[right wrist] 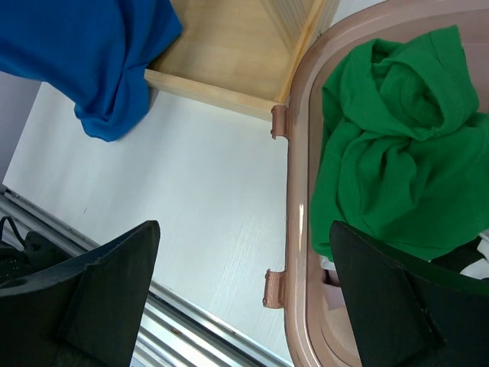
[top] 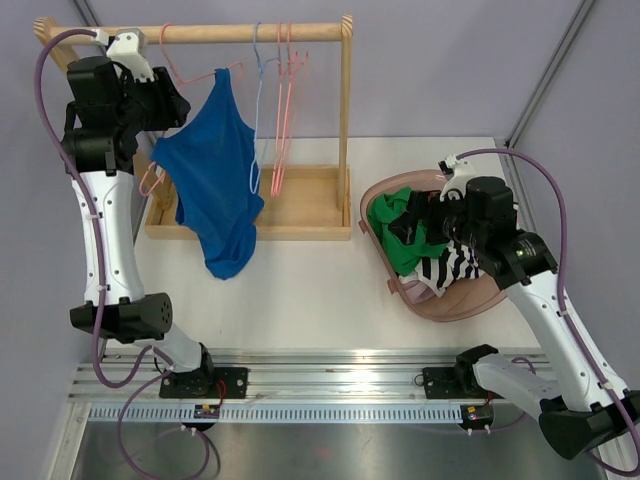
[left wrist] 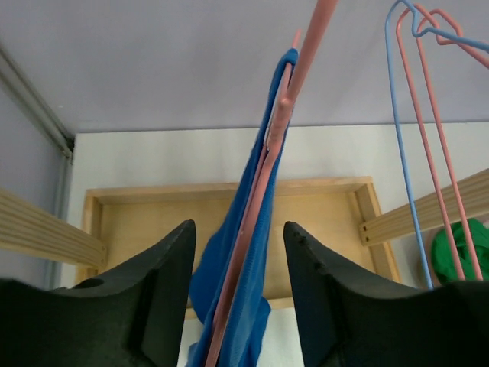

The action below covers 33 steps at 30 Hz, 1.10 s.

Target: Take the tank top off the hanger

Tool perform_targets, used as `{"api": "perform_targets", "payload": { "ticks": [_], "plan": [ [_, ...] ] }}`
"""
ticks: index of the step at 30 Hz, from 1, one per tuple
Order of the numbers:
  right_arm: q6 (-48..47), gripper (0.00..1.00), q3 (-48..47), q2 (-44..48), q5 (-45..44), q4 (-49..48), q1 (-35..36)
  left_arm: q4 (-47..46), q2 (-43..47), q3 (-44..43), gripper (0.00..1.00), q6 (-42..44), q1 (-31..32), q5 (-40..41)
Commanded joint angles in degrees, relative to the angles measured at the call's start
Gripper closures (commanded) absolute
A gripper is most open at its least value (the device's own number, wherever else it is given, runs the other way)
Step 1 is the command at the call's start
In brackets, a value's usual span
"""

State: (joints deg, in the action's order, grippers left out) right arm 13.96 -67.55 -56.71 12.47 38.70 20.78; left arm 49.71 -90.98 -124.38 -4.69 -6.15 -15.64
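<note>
**Tank top still on its hanger, left fingers around the strap**

At 10 o'clock of the worktop (top: 300, 290), the left gripper (left wrist: 238, 225) is raised to the wooden rail (top: 220, 33). Its fingers stand apart, one on each side of the pink hanger (left wrist: 304, 57) and of the blue strap on it. In the left wrist view a small gap shows on both sides, so I judge that they do not pinch anything yet.

The blue tank top (top: 215, 190) hangs askew from this hanger. Its hem falls toward 6 o'clock, over the front edge of the wooden tray (top: 310, 200), and it seems to reach the worktop.

At 3 o'clock of the tank top, a light blue hanger (top: 258, 100) and pink hangers (top: 290, 100) hang bare on the same rail.

At 3 o'clock of the worktop stands the pinkish basket (right wrist: 294, 191), with a green garment (right wrist: 397, 153) and a striped one (top: 455, 265) inside. The right gripper (right wrist: 244, 229) hovers over the basket's left rim, its fingers wide open and holding nothing.

To my judgement the task is only at its beginning: the approach is done, but the grasp, the pulling of the straps off the hanger and the putting down all remain.
</note>
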Motion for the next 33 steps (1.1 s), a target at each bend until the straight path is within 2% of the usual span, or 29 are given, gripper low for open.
{"api": "perform_targets", "payload": {
  "ticks": [1,4,5,6,7,10,17,25,28,33],
  "plan": [
    [0.5,0.00,-0.5,1.0,3.7,-3.4,0.1,-1.3,-0.2,-2.3,0.51,0.6,-0.3,-5.6],
    [0.5,0.00,-0.7,1.1,4.1,-3.5,0.2,-0.5,-1.2,-3.0,0.52,0.9,-0.3,-5.6],
    [0.5,0.01,-0.7,1.2,4.3,-3.5,0.2,-0.1,-1.4,-3.2,0.57,0.8,-0.3,-5.7],
    [0.5,0.01,-0.7,1.3,4.3,-3.5,0.2,0.2,-1.7,-3.8,0.75,0.7,-0.4,-5.8],
    [0.5,0.01,-0.7,1.3,4.2,-3.5,0.1,0.4,-1.7,-4.0,0.84,0.4,-0.3,-6.0],
    [0.4,0.00,-0.7,1.6,4.4,-3.5,0.1,0.2,-1.8,-5.4,0.99,-1.5,-0.2,-6.5],
    [0.6,0.01,-0.7,2.0,6.2,-4.2,0.1,-5.1,1.6,-6.1,1.00,-7.8,1.9,-5.2],
    [1.0,0.00,-0.3,2.8,8.1,-5.4,0.1,-5.5,8.0,-3.9,1.00,-8.8,3.8,-2.5],
    [1.9,0.01,0.7,3.6,8.7,-7.7,0.1,-5.0,12.2,1.4,1.00,-10.1,4.9,-0.4],
    [6.3,0.01,4.8,6.0,9.1,-15.4,0.1,-8.0,24.0,18.4,1.00,-11.6,5.7,-0.4]
  ]
}}
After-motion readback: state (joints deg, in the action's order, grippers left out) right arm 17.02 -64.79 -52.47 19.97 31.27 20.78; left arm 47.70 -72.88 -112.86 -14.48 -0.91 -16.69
